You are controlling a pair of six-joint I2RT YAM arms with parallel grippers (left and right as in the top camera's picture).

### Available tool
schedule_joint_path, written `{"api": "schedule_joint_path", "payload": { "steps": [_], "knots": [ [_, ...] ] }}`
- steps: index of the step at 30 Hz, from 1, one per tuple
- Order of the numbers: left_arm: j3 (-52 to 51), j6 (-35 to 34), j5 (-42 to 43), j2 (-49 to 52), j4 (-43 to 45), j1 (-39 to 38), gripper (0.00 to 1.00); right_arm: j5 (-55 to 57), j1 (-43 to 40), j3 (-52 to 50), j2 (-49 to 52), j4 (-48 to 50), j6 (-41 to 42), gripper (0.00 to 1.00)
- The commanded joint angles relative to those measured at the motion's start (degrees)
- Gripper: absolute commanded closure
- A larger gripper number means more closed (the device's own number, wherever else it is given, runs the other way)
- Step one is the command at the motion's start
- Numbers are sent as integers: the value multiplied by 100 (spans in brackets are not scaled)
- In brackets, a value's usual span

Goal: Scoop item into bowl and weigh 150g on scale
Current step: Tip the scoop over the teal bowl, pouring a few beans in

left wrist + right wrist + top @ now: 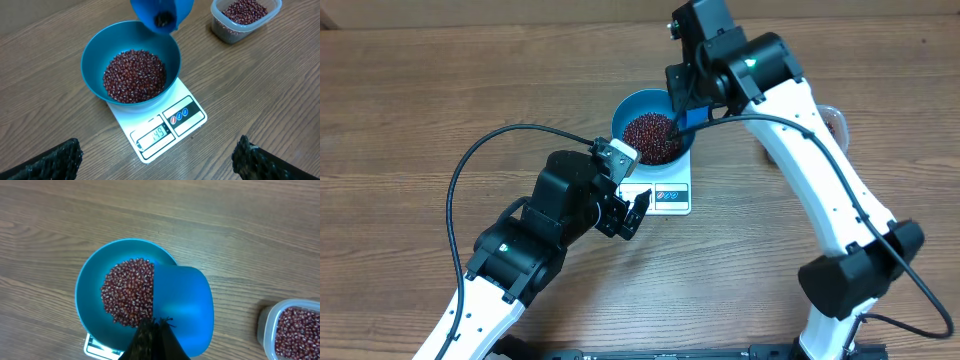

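Scoop (pixel 688 119) clamped in right tool (pixel 154 326), tilted at two o'clock of bowl (pixel 625 108) to trickle beans (pixel 134 75); left tool (pixel 625 215) apart, clear.

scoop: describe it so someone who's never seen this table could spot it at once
On the wooden table sits a white scale carrying a blue bowl of red-brown beans. Tipped over that bowl's rim, gripped by the right hand, is the scoop: blue like the bowl, but smaller and held in the air.
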Motion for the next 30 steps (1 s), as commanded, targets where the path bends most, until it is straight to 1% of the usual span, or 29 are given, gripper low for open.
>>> {"api": "schedule_joint_path", "payload": {
  "steps": [1, 5, 11, 14, 19, 30],
  "knots": [
    [-31, -37, 20, 24, 7, 11, 1, 125, 42, -20, -42, 24, 68, 96],
    [-31, -37, 20, 24, 13, 11, 0, 127, 79, -20, -42, -7, 131, 96],
    [-31, -37, 20, 24, 13, 11, 0, 291, 96, -20, -42, 247, 225, 96],
    [-31, -37, 20, 24, 9, 11, 1, 168, 127, -20, -37, 105, 323, 96],
    [-31, -55, 24, 24, 7, 11, 0, 544, 188, -20, 0, 81, 299, 96],
    [-31, -55, 24, 24, 4, 11, 0, 448, 199, -20, 22, 37, 299, 96]
  ]
}}
